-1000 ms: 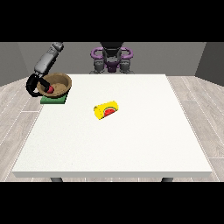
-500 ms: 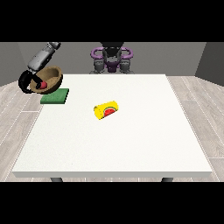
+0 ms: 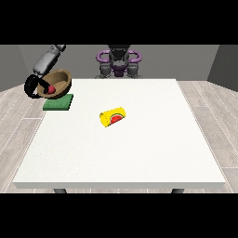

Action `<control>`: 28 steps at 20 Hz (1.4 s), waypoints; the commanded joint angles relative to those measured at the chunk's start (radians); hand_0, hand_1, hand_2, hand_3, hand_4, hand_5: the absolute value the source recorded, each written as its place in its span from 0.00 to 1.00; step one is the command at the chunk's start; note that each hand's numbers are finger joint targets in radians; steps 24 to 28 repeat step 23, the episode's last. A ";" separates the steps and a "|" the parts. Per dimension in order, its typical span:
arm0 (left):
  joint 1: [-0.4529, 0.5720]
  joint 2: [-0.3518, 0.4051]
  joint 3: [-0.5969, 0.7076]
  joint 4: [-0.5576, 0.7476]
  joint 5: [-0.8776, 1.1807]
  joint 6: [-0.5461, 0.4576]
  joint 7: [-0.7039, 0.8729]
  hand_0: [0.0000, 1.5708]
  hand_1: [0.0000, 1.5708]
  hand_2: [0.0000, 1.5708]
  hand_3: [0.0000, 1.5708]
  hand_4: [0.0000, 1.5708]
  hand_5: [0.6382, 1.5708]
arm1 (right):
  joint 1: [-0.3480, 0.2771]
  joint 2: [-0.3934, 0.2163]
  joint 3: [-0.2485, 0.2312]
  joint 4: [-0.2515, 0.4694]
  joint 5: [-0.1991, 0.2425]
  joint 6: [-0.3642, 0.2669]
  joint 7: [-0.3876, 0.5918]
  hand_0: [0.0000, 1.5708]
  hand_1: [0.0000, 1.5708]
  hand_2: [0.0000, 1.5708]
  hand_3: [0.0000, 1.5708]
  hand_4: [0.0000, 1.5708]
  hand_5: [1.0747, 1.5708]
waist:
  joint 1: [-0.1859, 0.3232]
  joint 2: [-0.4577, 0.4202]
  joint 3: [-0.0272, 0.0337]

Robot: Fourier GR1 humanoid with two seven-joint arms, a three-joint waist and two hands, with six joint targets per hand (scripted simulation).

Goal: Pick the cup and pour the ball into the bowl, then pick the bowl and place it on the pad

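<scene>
A brown wooden bowl [image 3: 59, 81] with a red ball [image 3: 52, 88] inside hangs tilted in the air above the green pad [image 3: 58, 102] at the table's far left. The black hand at the view's left [image 3: 33, 86] is curled round the bowl's left rim and holds it up. A yellow cup [image 3: 114, 116] lies on its side near the middle of the white table [image 3: 139, 158], the red picture on its side facing the camera. The other hand does not show in the view.
The robot's torso [image 3: 119, 62] stands behind the table's far edge. The bowl hangs over the pad near the table's left edge, and the hand reaches out beyond the edge.
The hand has lifted the bowl off the pad, carried it up and to the left, and tilted it, with the ball still inside.
</scene>
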 commanded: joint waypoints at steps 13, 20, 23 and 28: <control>0.033 0.059 0.040 -0.100 0.065 0.002 0.067 0.00 0.00 0.00 0.00 0.00 0.94 | 0.022 -0.100 -0.125 0.159 -0.076 -0.030 -0.010 0.46 0.46 0.41 0.66 0.00 0.94 | 0.021 0.044 0.0013; 0.081 0.020 0.026 -0.092 0.059 0.011 0.048 0.00 0.00 0.00 0.00 0.00 0.94 | -0.009 -0.108 -0.129 0.145 -0.091 -0.022 0.016 0.21 0.21 0.25 0.33 0.00 0.84 | 0.015 0.004 0.0003; 0.061 0.049 0.042 -0.029 0.055 -0.019 0.002 0.00 0.00 0.00 0.00 0.00 0.94 | -0.084 -0.200 -0.152 0.122 -0.125 0.045 0.112 0.09 0.09 0.18 0.24 0.00 0.79 | 0.000 0.018 -0.0008; 0.061 0.049 0.042 -0.029 0.055 -0.019 0.002 0.00 0.00 0.00 0.00 0.00 0.94 | -0.084 -0.200 -0.152 0.122 -0.125 0.045 0.112 0.09 0.09 0.18 0.24 0.00 0.79 | 0.000 0.018 -0.0008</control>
